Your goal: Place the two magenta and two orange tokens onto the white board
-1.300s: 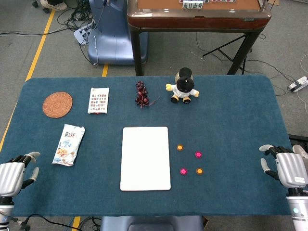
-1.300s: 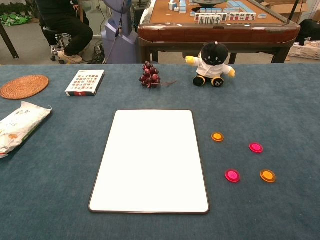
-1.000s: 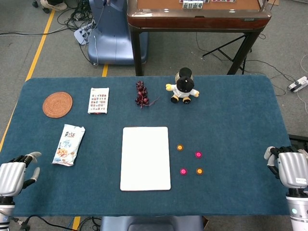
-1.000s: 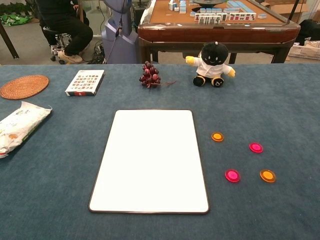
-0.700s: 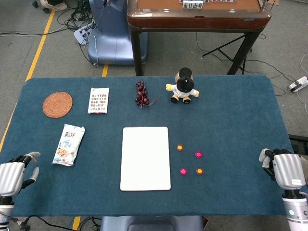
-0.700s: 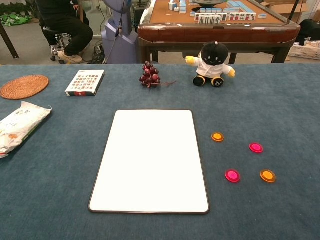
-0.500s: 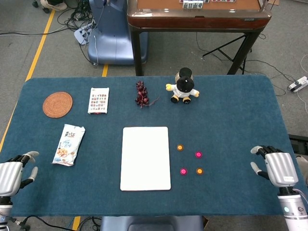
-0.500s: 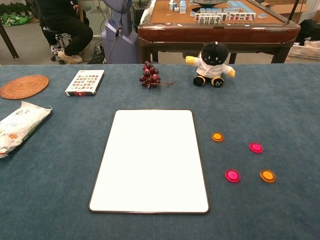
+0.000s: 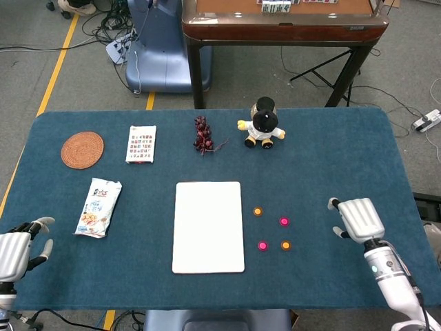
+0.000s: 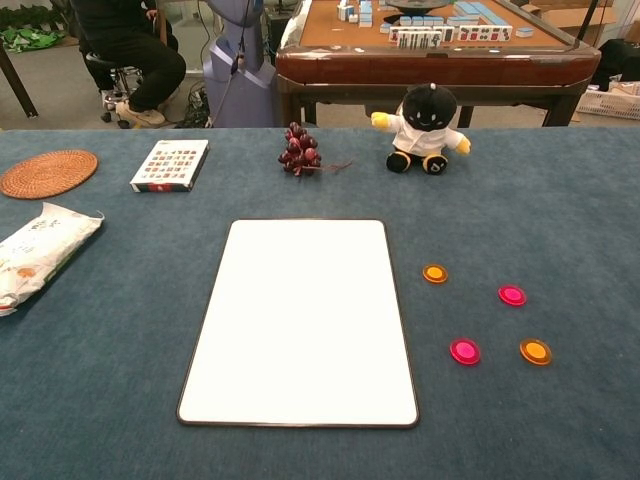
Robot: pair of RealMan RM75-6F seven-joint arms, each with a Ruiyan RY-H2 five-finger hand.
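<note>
1. None of the four tokens is on the white board (image 9: 208, 226) yet. They lie on the blue tabletop (image 9: 324, 158) just right of it: one orange token (image 9: 258, 212) nearest the board, a magenta token (image 9: 284, 221) further right, and nearer the robot a second magenta token (image 9: 262, 245) beside a second orange token (image 9: 286, 245).
2. The right hand (image 9: 358, 218) hovers to the right of the tokens, holding nothing, fingers somewhat apart as far as the head view shows. The left hand (image 9: 17, 248) sits at the near left corner, fingers apart and empty, well apart from everything; the chest view shows neither hand.
3. The tokens look thin and flat against a cloth-like surface, so fingertips may fail to get under an edge and simply press or slide a token away.
4. The tokens lie near each other; a wide hand reaching for one could knock its neighbour out of place or off toward the near edge.
5. The far magenta token is closest to the right hand; reaching past it for another risks sweeping it with the palm.
6. A token dropped from height could roll or bounce off the smooth board.
7. Nudging the board's edge on approach could shift it.
</note>
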